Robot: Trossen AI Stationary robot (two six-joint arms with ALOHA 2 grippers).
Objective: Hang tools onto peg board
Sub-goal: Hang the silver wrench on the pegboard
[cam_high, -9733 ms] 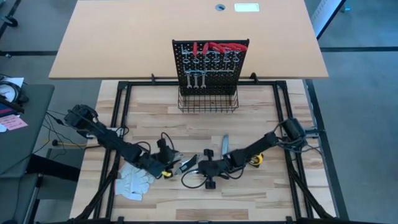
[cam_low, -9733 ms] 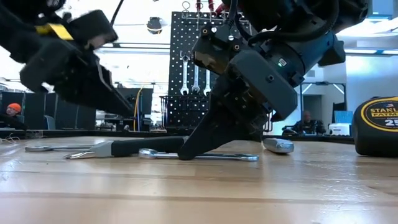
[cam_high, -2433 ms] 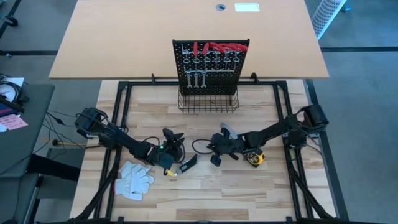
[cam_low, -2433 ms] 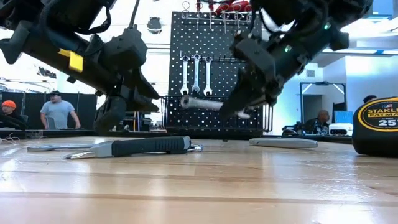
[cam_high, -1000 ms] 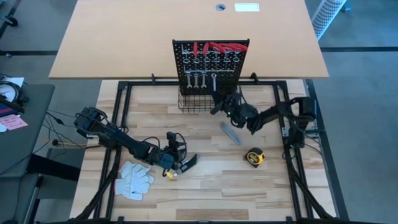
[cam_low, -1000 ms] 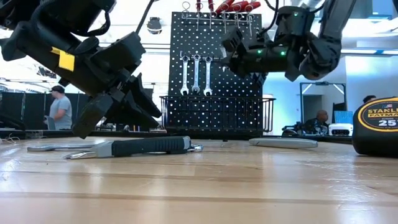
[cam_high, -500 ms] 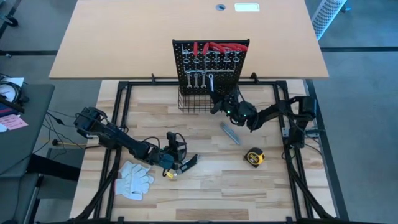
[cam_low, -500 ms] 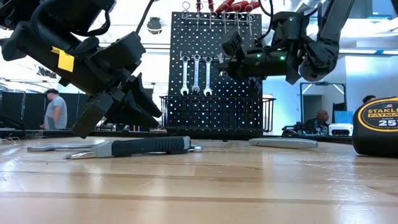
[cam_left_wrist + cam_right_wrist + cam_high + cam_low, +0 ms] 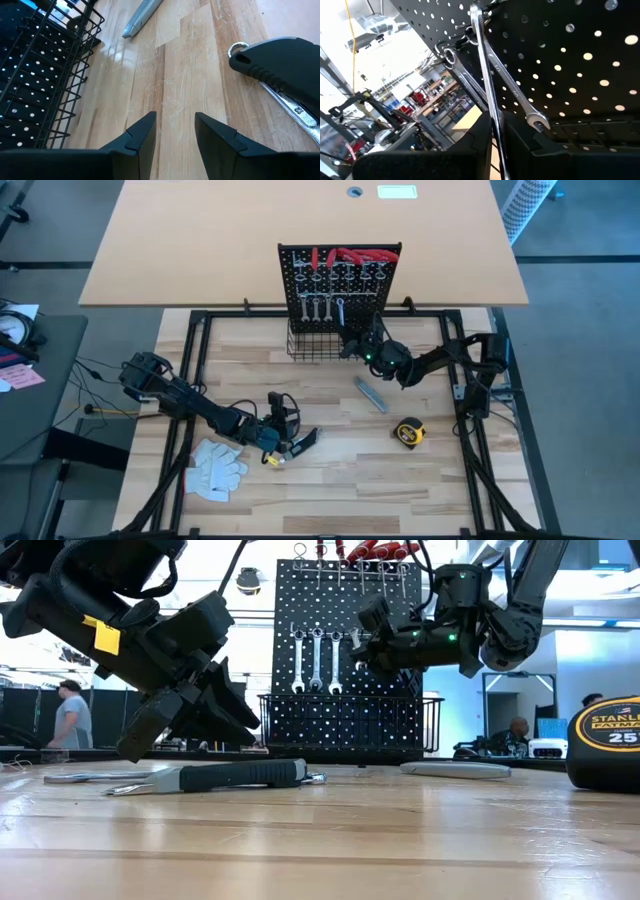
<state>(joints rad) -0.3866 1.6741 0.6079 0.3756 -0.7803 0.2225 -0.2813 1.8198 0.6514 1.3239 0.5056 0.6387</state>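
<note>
Three wrenches hung on the peg board (image 9: 338,275) in the high view as they had a couple of seconds before; the fourth wrench (image 9: 340,310) had gone up beside the others, and the right end effector (image 9: 352,346) sat close under it at the wire basket (image 9: 335,348), well clear of the worktop (image 9: 330,480) edges. The left end effector (image 9: 290,427) waited low near the black-handled tool (image 9: 303,441), with the utility knife (image 9: 369,394), tape measure (image 9: 407,433) and gloves (image 9: 216,468) lying apart on open wood. In the low view the right end effector (image 9: 362,628) hovered just right of the hanging row, above the basket rim. In the left wrist view its fingers (image 9: 145,135) stood parted and empty over bare boards. In the right wrist view the wrench ran between the right arm's fingers (image 9: 485,135), its upper end at a hook; the grip appeared to be still closed, so release looked not yet begun. Several tools remained to hang.
</note>
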